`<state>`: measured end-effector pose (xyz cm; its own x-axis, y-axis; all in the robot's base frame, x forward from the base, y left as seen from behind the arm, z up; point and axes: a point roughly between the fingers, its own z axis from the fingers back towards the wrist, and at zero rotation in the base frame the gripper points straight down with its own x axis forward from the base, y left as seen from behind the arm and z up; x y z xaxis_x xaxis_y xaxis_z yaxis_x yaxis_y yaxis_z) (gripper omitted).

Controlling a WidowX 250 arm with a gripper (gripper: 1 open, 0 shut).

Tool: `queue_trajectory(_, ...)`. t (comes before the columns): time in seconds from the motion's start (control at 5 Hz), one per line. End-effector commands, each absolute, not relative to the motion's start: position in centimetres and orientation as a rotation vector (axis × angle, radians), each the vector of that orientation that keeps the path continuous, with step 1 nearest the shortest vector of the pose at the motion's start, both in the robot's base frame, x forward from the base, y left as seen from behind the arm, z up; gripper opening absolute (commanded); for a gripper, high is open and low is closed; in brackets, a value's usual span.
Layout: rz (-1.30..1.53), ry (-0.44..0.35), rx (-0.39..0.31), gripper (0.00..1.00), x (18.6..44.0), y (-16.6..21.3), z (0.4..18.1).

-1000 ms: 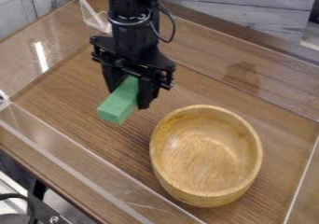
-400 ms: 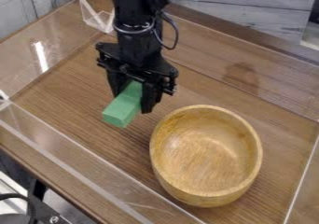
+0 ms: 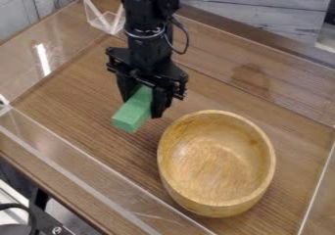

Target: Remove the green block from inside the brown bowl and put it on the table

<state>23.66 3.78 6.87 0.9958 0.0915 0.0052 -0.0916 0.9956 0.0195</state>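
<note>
Gripping: the black end effector (image 3: 141,104) is clenched on the upper end of the green block (image 3: 132,113), its two fingers (image 3: 163,100) pressed against the block's sides.
Pointing: the end effector aims straight down from the black arm above it.
Green block: outside the bowl, hanging tilted, lower end down toward the left, low over the tabletop (image 3: 78,92); whether that end touches the wood cannot be told.
Brown bowl: the wooden bowl (image 3: 217,161) sits upright to the right of the block, near it, not touching, nothing inside.
Border: a clear plastic wall (image 3: 78,185) runs along the near edge.
</note>
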Motion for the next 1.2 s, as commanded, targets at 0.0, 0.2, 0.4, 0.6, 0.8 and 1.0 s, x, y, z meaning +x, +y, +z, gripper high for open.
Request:
queue_trajectory(0.0,0.089,-0.064,0.028,0.00,25.0,4.5,7.7)
queue_trajectory(0.2,0.086,-0.066,0.028,0.00,25.5,4.8,7.3)
queue_trajectory(0.4,0.083,-0.069,0.027,0.00,25.8,5.2,6.8)
queue_trajectory(0.6,0.079,-0.071,0.026,0.00,26.2,5.4,6.4)
queue_trajectory(0.8,0.076,-0.074,0.025,0.00,26.5,5.7,6.1)
queue_trajectory(1.0,0.072,-0.077,0.023,1.00,26.8,5.9,5.7)
